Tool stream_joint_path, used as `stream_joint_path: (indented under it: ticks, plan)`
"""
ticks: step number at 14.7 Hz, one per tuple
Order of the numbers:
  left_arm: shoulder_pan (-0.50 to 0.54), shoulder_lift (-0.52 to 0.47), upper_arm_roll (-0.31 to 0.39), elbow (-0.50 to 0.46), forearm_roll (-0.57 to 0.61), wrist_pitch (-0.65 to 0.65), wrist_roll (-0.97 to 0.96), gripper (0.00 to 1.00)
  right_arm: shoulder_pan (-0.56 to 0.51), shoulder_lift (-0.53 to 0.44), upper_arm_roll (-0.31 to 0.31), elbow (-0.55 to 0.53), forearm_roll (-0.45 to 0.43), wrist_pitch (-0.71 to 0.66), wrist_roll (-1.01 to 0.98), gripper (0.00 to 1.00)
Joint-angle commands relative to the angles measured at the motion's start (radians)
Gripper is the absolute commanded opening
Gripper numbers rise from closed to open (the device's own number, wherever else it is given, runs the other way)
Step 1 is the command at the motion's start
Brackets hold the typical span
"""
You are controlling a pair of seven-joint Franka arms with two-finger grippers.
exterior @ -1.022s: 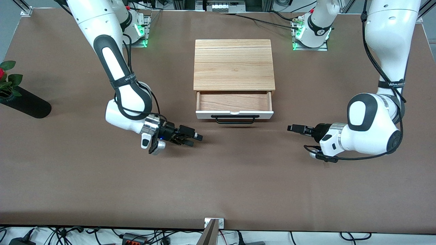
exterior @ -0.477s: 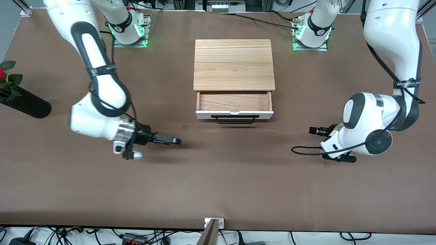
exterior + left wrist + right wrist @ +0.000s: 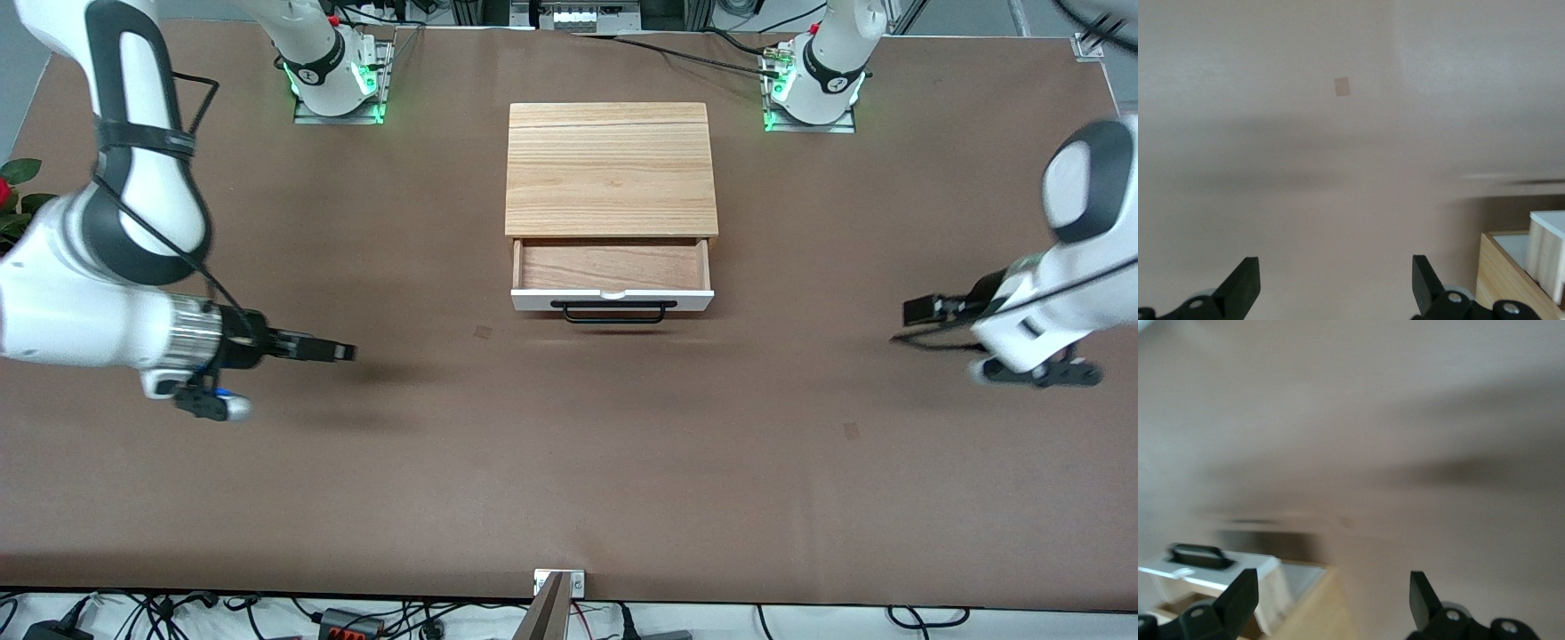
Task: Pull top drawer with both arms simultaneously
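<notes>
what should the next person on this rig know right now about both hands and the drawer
Left hand: open, empty, over bare table toward the left arm's end, clear of the cabinet.
Right hand: open, empty, over bare table toward the right arm's end.
Top drawer: pulled out, wooden inside showing and empty, handle free with neither hand on it.
Done: drawer is open and released.
Left: probably nothing but parking both arms.
</notes>
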Motion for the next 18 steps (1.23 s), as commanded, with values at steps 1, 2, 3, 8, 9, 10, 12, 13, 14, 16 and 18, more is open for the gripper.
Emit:
stream_joint_path:
  ticks: [1, 2, 3, 8, 9, 10, 12, 13, 14, 16, 18]
  plan:
    - [-0.007, -0.216, -0.011, -0.254, 0.011, 0.100, 0.006, 1.00, 0.000, -0.006, -0.129, 0.104, -0.044, -0.171, 0.025, 1.00]
    - [-0.009, -0.251, -0.011, -0.288, 0.012, 0.129, 0.017, 1.00, 0.002, -0.009, -0.143, 0.109, -0.053, -0.193, 0.015, 1.00]
    - [-0.009, -0.273, -0.009, -0.301, 0.011, 0.146, 0.041, 1.00, 0.002, -0.021, -0.152, 0.109, -0.064, -0.200, 0.013, 1.00]
    - [-0.079, -0.356, 0.012, -0.292, 0.069, 0.162, 0.026, 1.00, 0.057, -0.025, -0.162, 0.118, -0.288, -0.197, 0.009, 1.00]
    - [-0.087, -0.359, 0.012, -0.293, 0.087, 0.154, 0.011, 1.00, 0.054, -0.031, -0.160, 0.129, -0.290, -0.204, 0.007, 1.00]
    - [-0.090, -0.359, 0.020, -0.293, 0.069, 0.148, -0.018, 1.00, 0.054, -0.032, -0.163, 0.132, -0.294, -0.204, 0.004, 1.00]
    - [-0.096, -0.359, 0.026, -0.292, 0.061, 0.065, -0.025, 1.00, 0.053, -0.050, -0.169, 0.134, -0.299, -0.204, -0.039, 1.00]
    - [-0.095, -0.364, 0.026, -0.290, 0.061, 0.016, -0.014, 1.00, 0.053, -0.075, -0.171, 0.132, -0.301, -0.202, -0.074, 1.00]
    - [-0.093, -0.376, 0.028, -0.290, 0.063, -0.008, -0.009, 1.00, 0.051, -0.084, -0.171, 0.130, -0.301, -0.205, -0.096, 1.00]
    - [-0.093, -0.381, 0.037, -0.290, 0.063, -0.013, 0.012, 1.00, 0.013, -0.159, -0.160, 0.059, -0.313, -0.188, -0.077, 1.00]
    - [-0.081, -0.373, 0.040, -0.289, 0.052, -0.004, 0.098, 1.00, -0.003, -0.265, -0.112, -0.082, -0.420, -0.121, -0.100, 1.00]
